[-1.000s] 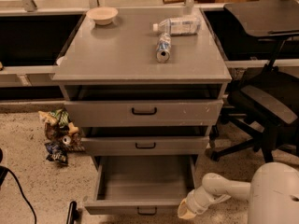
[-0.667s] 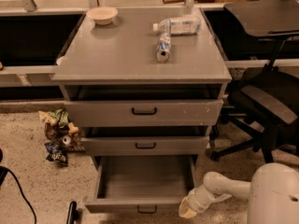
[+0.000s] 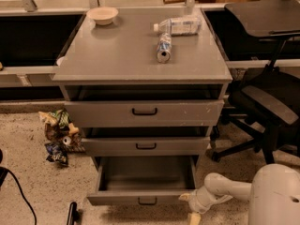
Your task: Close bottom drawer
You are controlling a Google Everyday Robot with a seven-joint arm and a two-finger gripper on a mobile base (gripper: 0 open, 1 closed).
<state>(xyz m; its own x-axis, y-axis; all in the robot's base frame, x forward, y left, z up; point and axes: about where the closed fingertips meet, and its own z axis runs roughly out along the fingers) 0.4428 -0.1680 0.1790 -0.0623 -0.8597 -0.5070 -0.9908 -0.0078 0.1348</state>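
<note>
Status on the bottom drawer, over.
Gripper low, by right front corner of bottom drawer. Drawer pulled open. Chair off right, wrappers off left.

Bowl (image 3: 102, 15), bottle (image 3: 180, 26), can (image 3: 163, 47) on cabinet top (image 3: 117, 55); litter (image 3: 58, 135) on floor (image 3: 28, 191)

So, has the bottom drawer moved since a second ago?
Yes, slightly inward: the bottom drawer front sits nearer the middle drawer, less tray showing. The gripper is at its right front corner.

Grey surface (image 3: 117, 55): pale bowl (image 3: 102, 15) at far-left corner; clear bottle (image 3: 180, 26) on its side, far right; can (image 3: 163, 47) on its side, just beside it, nearer the front. Pincer (image 3: 189, 207) low, beside bottom drawer (image 3: 140, 199) front right corner.
</note>
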